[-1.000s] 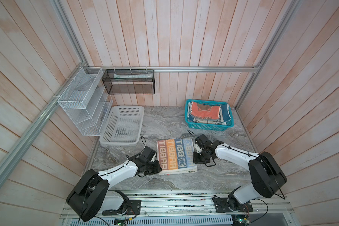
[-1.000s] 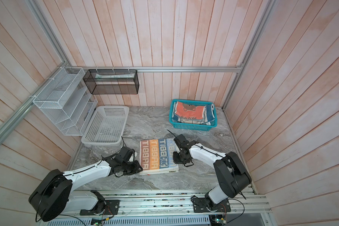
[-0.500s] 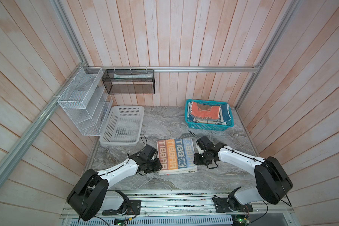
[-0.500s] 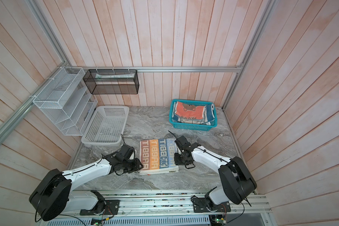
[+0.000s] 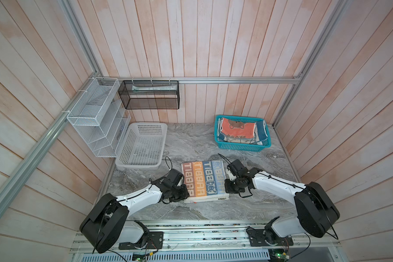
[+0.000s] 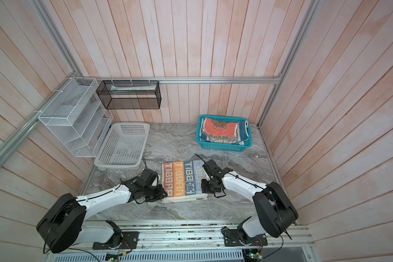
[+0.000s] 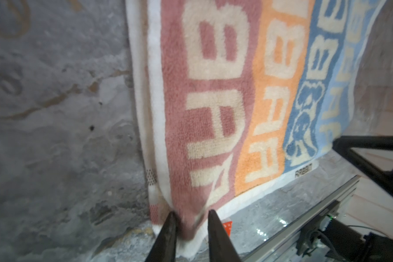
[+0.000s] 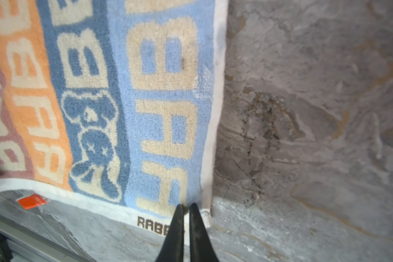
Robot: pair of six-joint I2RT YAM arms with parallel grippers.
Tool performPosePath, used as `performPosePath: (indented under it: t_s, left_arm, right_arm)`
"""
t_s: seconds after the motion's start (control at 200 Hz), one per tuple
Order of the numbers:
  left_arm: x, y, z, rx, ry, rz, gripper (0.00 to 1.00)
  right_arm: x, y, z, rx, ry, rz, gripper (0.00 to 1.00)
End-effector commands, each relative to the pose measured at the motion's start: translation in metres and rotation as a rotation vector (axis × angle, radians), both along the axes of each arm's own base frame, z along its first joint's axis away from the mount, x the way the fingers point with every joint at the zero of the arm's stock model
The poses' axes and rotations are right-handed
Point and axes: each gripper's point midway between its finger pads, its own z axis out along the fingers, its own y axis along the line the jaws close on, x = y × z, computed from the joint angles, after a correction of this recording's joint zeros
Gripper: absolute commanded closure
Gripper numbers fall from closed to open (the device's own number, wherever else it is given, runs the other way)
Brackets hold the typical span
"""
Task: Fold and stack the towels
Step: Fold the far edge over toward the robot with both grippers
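The block-lettered towel lies flat on the marble table, in pink, orange and blue stripes. My left gripper is at its near left corner. In the left wrist view that gripper is still closing on a bunched pink fold of the towel. My right gripper is at the near right corner. In the right wrist view it pinches the light blue edge of the towel. A coral-orange towel tops other towels in the teal basket.
The teal basket stands at the back right and an empty white basket at the back left. A white wire rack and a black mesh shelf hang on the walls. A metal rail runs along the table's front edge.
My right gripper has gone from partly open to shut on the near right corner of the block-lettered towel; the left is still closing on the near left corner. The arms have barely shifted.
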Motion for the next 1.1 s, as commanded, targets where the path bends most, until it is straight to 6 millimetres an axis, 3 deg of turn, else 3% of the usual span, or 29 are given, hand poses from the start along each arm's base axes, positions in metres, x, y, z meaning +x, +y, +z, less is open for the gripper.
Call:
performPosePath:
  t_s: [0.0,0.06,0.44,0.49,0.585,0.63,0.84,1.095]
  left_arm:
    - [0.0,-0.002,0.005,-0.005,-0.013,-0.016,0.92]
    - [0.001,-0.001,0.008,0.005,-0.021,-0.018,1.0]
    - [-0.003,-0.001,0.046,-0.021,-0.053,-0.02,1.0]
    - [-0.006,0.0,0.044,-0.024,-0.052,-0.017,1.0]
    - [-0.009,0.001,0.036,-0.027,-0.038,-0.016,1.0]
    - [-0.011,0.0,0.031,-0.029,-0.027,-0.02,1.0]
    - [-0.011,-0.001,0.023,-0.026,-0.016,-0.02,1.0]
    - [-0.01,0.0,0.023,-0.02,-0.021,-0.02,1.0]
  right_arm:
    - [0.005,0.005,0.01,0.014,-0.026,0.015,1.0]
    - [0.005,0.004,0.014,0.012,-0.035,0.015,1.0]
    - [-0.005,-0.009,0.056,0.0,-0.065,-0.002,1.0]
    - [-0.009,-0.011,0.052,0.0,-0.055,-0.009,1.0]
    - [-0.013,-0.009,0.039,0.013,-0.031,-0.011,0.76]
    - [-0.013,-0.006,0.032,0.026,-0.021,-0.008,0.71]
    - [0.001,0.005,0.007,0.043,-0.025,-0.016,0.71]
    - [0.013,0.015,-0.003,0.04,-0.016,-0.003,0.7]
